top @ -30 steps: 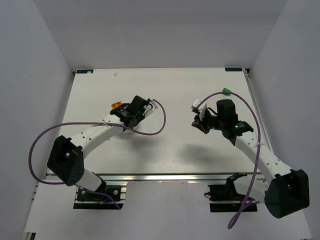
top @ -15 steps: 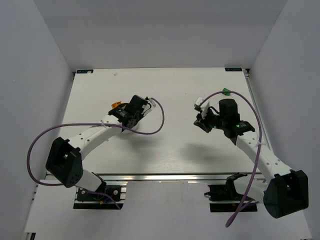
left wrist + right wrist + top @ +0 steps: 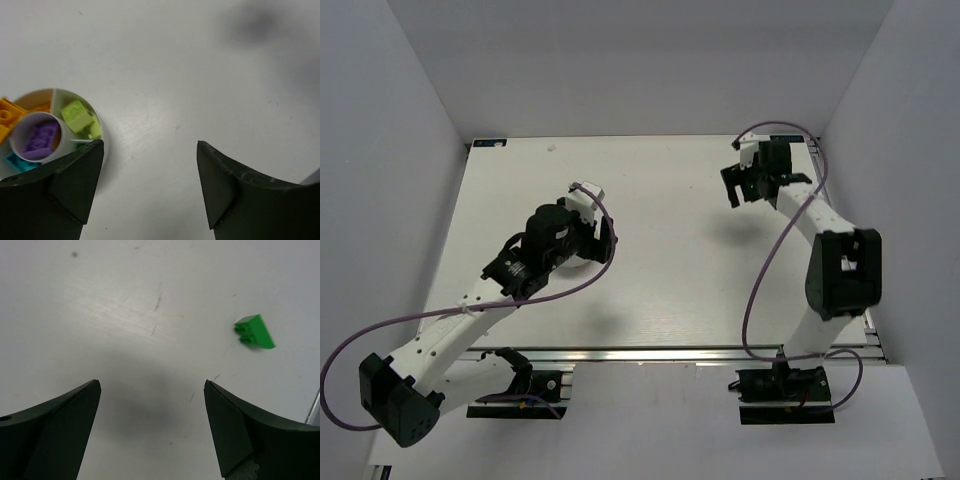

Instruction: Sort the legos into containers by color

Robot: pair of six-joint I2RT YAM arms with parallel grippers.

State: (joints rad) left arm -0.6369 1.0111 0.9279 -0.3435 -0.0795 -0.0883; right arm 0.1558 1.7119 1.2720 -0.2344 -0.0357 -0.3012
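Observation:
The small round white bowl (image 3: pixel 98 121) lies at the lower left of the left wrist view, half hidden behind my left finger. Its containers hold legos: orange (image 3: pixel 8 116), lime (image 3: pixel 76 115) and cyan (image 3: pixel 18 161) bricks in the wedges, and a purple one (image 3: pixel 41 139) in the middle cup. My left gripper (image 3: pixel 150 145) is open and empty over bare table just right of the bowl. In the top view it (image 3: pixel 601 238) covers most of the bowl. A green lego (image 3: pixel 254 332) lies on the table ahead and right of my open, empty right gripper (image 3: pixel 151 382), which is at the far right (image 3: pixel 739 188).
The right table edge (image 3: pixel 314 407) runs close beside the green lego. Purple cables (image 3: pixel 775 262) loop off both arms over the table. White walls enclose the table on three sides.
Both grippers have opened wide. The right arm has swung out to the far right corner. The left arm has turned and now stands over the bowl.

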